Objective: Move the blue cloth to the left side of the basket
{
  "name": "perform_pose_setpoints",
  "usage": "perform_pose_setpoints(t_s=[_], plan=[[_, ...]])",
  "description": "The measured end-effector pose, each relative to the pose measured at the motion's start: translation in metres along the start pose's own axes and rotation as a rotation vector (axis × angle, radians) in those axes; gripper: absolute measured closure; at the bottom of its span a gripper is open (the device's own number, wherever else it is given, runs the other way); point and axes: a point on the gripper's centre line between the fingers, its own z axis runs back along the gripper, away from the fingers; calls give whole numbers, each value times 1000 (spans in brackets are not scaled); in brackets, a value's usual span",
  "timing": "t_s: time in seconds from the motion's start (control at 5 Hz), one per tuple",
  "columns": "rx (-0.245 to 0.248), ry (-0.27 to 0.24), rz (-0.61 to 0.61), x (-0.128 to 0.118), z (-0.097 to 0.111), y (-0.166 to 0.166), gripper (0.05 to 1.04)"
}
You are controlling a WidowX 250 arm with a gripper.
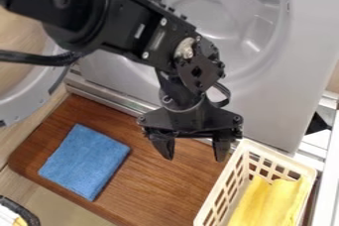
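Note:
The gripper hangs over the brown wooden board, its two fingers spread apart with nothing between them. To its lower left, the folded blue cloth lies flat on the board, well apart from the fingers. The cream plastic basket stands at the lower right, close to the gripper's right finger in the view. A yellow cloth lies inside the basket.
Behind the arm is a grey machine front with a round drum opening; its round door is at the left. Bare wooden board lies between cloth and basket. A black-rimmed object is at the lower left corner.

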Motion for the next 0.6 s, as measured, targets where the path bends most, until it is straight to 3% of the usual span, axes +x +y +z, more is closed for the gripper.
perform_pose_setpoints(t_s=[0.2,0.6], plan=[[14,14,4,-3,-4,3,83],[114,-3,142,12,-13,46,83]])
